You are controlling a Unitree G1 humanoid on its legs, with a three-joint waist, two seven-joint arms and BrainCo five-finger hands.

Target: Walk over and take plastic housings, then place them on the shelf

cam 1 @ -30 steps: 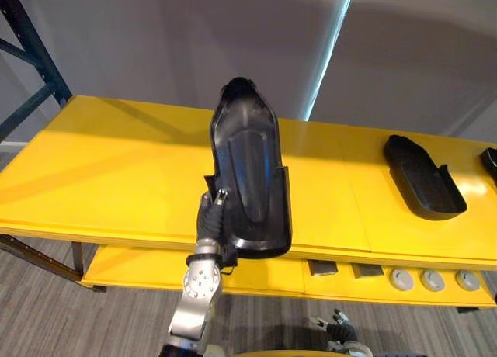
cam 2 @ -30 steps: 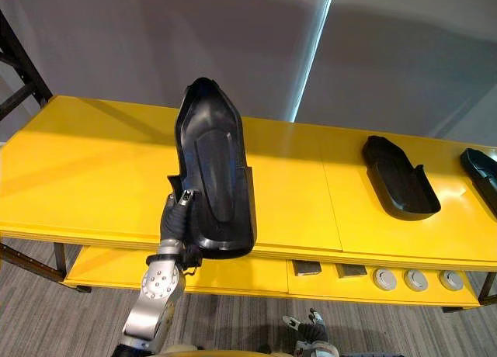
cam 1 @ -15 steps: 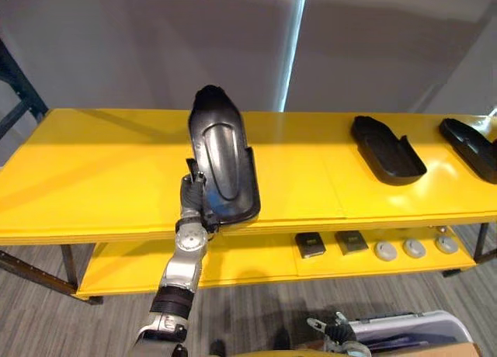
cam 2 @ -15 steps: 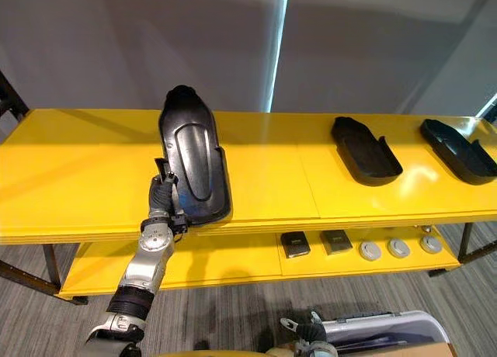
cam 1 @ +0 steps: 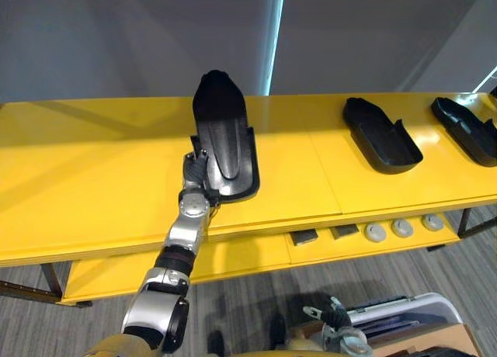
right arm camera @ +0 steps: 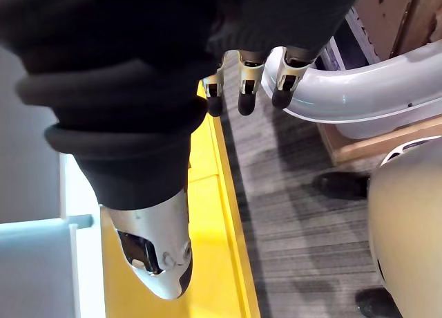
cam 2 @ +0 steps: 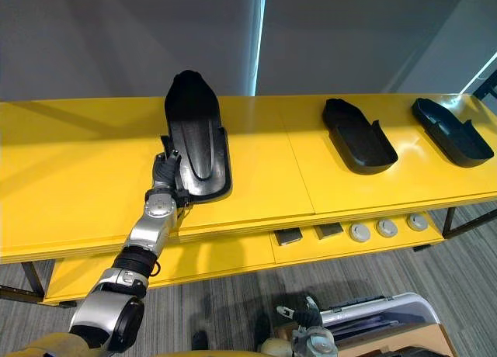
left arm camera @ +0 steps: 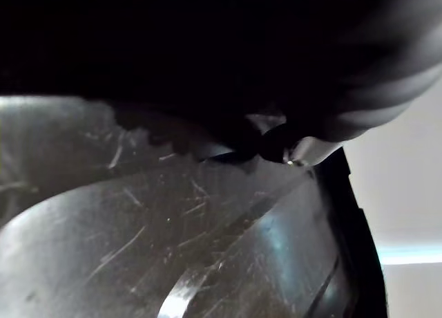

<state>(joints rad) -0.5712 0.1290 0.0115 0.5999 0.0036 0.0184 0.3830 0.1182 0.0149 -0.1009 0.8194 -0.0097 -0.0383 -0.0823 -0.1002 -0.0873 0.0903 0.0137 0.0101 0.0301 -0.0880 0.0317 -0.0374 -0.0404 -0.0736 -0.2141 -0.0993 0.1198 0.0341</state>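
1. Left eye view: at centre frame my left hand (cam 1: 195,173) is clamped on the near left edge of the plastic housing (cam 1: 224,132), above the yellow shelf (cam 1: 93,178). I can't tell whether the housing touches the shelf.
2. Right eye view: the housing is glossy black and long, narrowing to a rounded far tip. A second housing (cam 2: 356,136) and a third housing (cam 2: 454,132) lie at upper right.
3. Left wrist view: my thumb (left arm camera: 276,144) presses on its scratched face.
4. Right wrist view: my right hand (right arm camera: 242,83) hangs loose-fingered and holds nothing.
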